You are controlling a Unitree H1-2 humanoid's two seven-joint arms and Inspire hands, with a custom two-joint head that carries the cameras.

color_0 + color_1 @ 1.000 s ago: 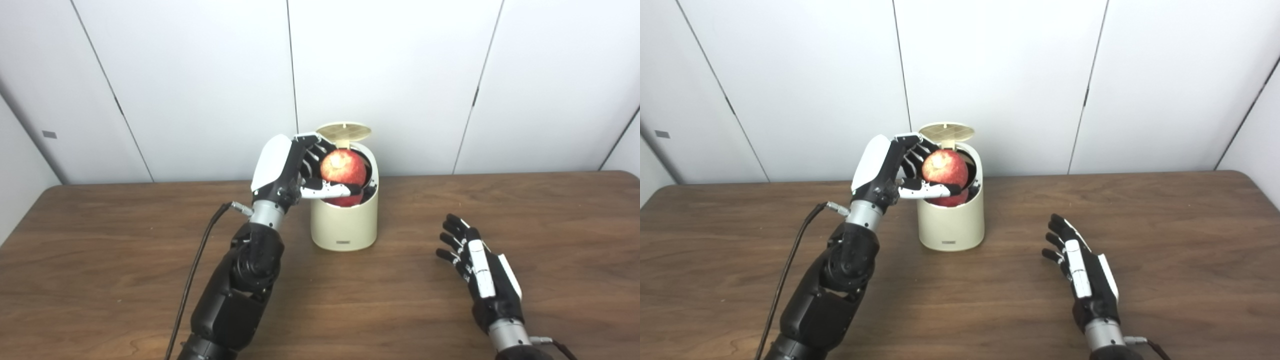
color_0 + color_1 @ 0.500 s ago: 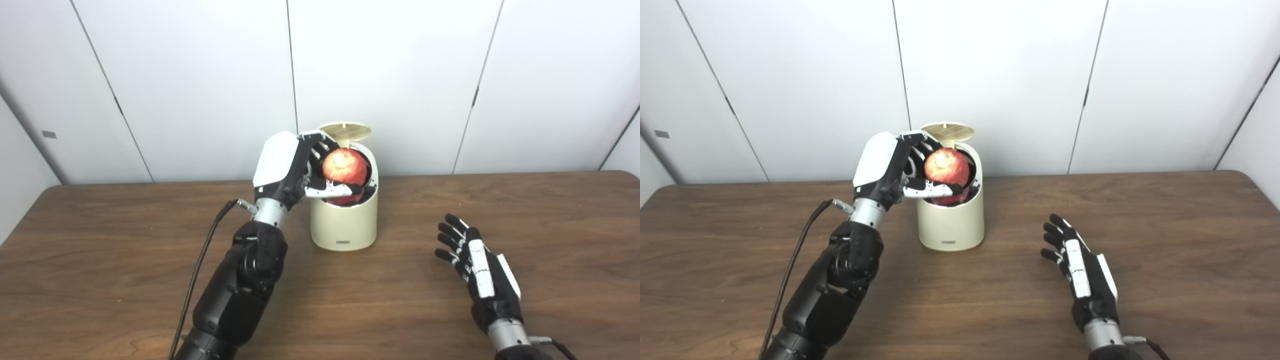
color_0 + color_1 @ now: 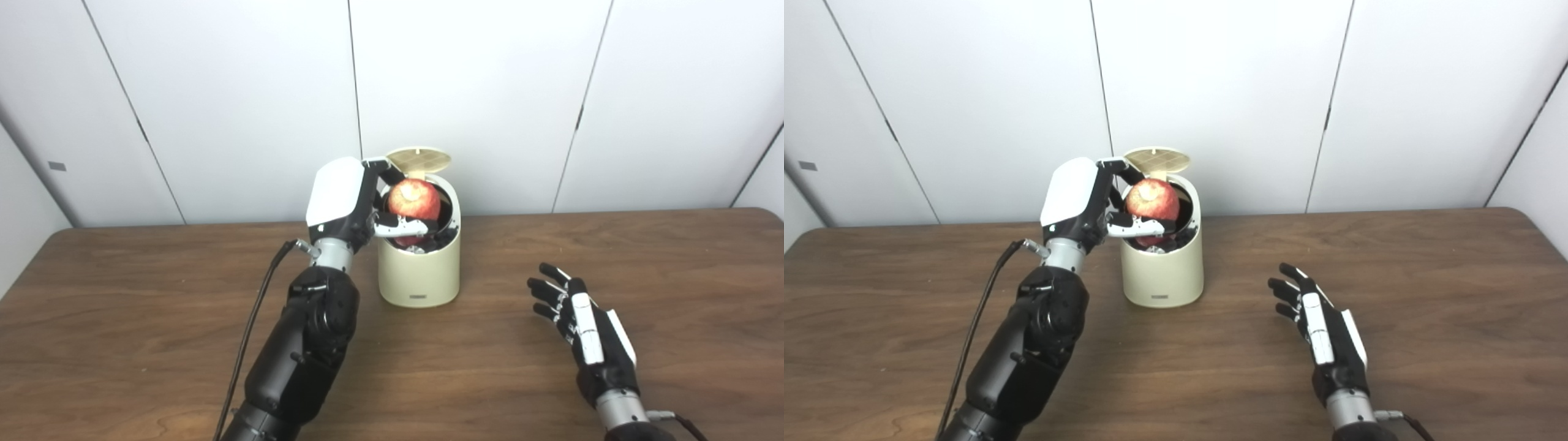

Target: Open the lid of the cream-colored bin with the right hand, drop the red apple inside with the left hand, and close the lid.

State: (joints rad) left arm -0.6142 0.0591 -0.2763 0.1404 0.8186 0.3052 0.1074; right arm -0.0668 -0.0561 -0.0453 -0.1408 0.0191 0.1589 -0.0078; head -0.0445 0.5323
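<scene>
In the left eye view the left hand (image 3: 349, 199) grips the red apple (image 3: 414, 198), its fingers (image 3: 401, 229) closed around it directly above the mouth of the cream-colored bin (image 3: 419, 269), whose lid (image 3: 419, 158) stands raised just behind the fingers. In the right eye view the right hand (image 3: 1326, 334) rests over the counter (image 3: 1427, 288), well apart from the bin, fingers (image 3: 1283, 286) spread and holding nothing. To release well, I judge the left fingers should part only once the apple is centered inside the rim and clear of the lid.
</scene>
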